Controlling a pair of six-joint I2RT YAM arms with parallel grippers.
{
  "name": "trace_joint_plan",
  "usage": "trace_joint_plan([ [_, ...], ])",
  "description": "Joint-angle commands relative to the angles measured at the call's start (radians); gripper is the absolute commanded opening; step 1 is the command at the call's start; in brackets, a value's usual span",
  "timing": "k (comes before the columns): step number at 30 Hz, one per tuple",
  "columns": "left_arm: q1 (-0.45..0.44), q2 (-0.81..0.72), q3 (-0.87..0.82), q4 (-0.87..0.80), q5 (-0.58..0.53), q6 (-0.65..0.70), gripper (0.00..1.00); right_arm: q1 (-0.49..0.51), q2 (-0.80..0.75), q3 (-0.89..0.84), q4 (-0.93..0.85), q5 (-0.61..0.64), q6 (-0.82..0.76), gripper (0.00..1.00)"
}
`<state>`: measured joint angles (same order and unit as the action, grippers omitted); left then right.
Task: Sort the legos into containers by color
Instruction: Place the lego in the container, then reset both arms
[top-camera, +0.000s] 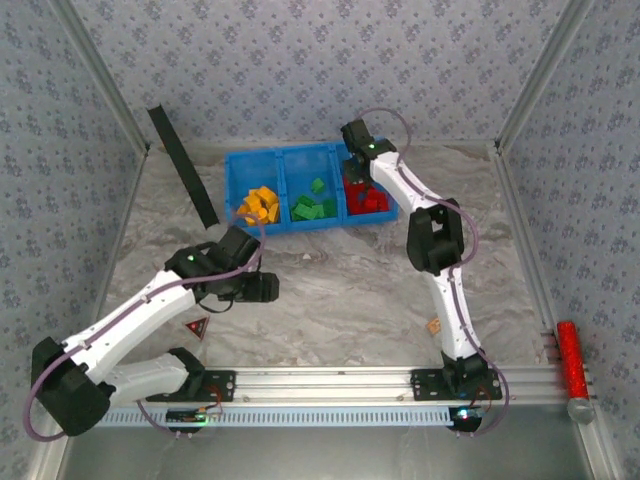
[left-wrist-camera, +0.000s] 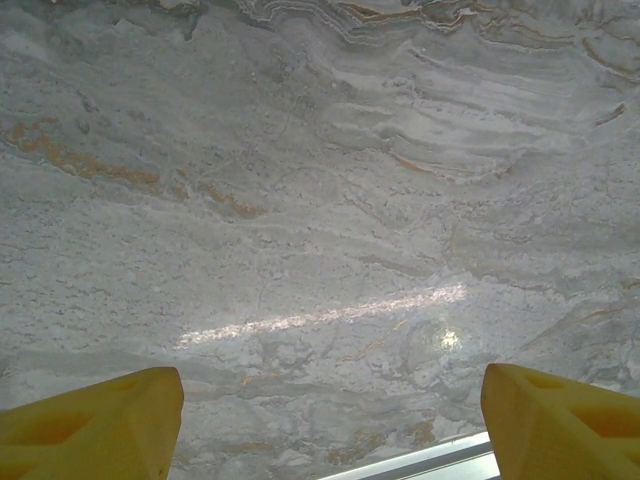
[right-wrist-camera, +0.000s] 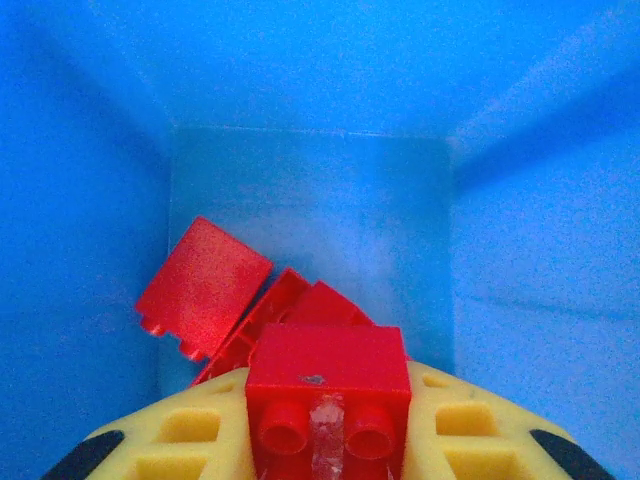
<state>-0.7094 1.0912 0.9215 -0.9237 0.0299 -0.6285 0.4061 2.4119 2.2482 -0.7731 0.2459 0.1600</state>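
Lower part of the red brick in the right pincer, past the bottom edge

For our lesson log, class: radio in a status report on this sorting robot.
Left gripper open over marble tabletop. Right gripper shut on red brick, down in blue bin's right compartment. Nothing in the way.

Built of white shells and black joints: left arm, right arm. Looped with thin purplish cables. Marked by small green lights near the wrists. Tipped with chunky yellow fingers, pitted with square hollows.
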Motion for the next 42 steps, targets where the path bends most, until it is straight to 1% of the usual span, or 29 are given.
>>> trace_joint_plan([
  [1, -0.011, 0.015, 0.024, -0.013, 0.004, 0.009, 0.78, -0.008, 0.043, 0.054, -0.010, -0.022, 0.019, 0.33],
  [5, -0.014, 0.018, 0.021, -0.004, 0.004, -0.006, 0.78, -0.017, 0.031, 0.050, -0.012, -0.022, 0.020, 0.42],
  [11, -0.014, 0.037, 0.048, 0.005, -0.006, -0.007, 0.79, -0.016, -0.060, -0.002, 0.006, -0.023, -0.011, 0.60],
  [16, -0.010, 0.057, 0.093, 0.032, -0.043, 0.032, 0.80, -0.012, -0.173, -0.046, 0.003, -0.023, -0.037, 0.70],
  [20, 0.006, 0.063, 0.105, 0.102, -0.087, 0.092, 0.86, 0.007, -0.312, -0.140, 0.018, -0.049, -0.067, 0.79],
  [23, 0.037, 0.051, 0.114, 0.164, -0.121, 0.154, 0.91, 0.031, -0.444, -0.259, 0.053, -0.068, -0.100, 0.86],
  [27, 0.109, 0.042, 0.133, 0.187, -0.192, 0.261, 0.97, 0.052, -0.662, -0.503, 0.135, -0.087, -0.126, 0.99],
  [28, 0.126, 0.033, 0.129, 0.192, -0.210, 0.283, 0.98, 0.051, -0.712, -0.563, 0.165, -0.100, -0.126, 1.00],
  [30, 0.166, 0.004, 0.104, 0.219, -0.261, 0.321, 1.00, 0.050, -0.819, -0.720, 0.253, -0.122, -0.123, 1.00],
  [33, 0.229, -0.040, 0.044, 0.300, -0.339, 0.324, 1.00, 0.049, -0.948, -0.888, 0.319, -0.137, -0.112, 1.00],
  [36, 0.265, -0.063, -0.028, 0.395, -0.434, 0.315, 1.00, 0.050, -1.037, -1.013, 0.347, -0.057, -0.094, 1.00],
  [37, 0.271, -0.065, -0.053, 0.430, -0.459, 0.334, 1.00, 0.048, -1.068, -1.046, 0.365, -0.029, -0.091, 1.00],
  [38, 0.274, -0.063, -0.079, 0.473, -0.497, 0.358, 1.00, 0.045, -1.107, -1.126, 0.395, -0.004, -0.092, 1.00],
  [40, 0.282, -0.052, -0.128, 0.555, -0.570, 0.420, 1.00, 0.028, -1.180, -1.232, 0.466, 0.021, -0.105, 1.00],
  [42, 0.300, -0.035, -0.181, 0.649, -0.620, 0.474, 1.00, -0.010, -1.242, -1.312, 0.512, -0.009, -0.146, 1.00],
])
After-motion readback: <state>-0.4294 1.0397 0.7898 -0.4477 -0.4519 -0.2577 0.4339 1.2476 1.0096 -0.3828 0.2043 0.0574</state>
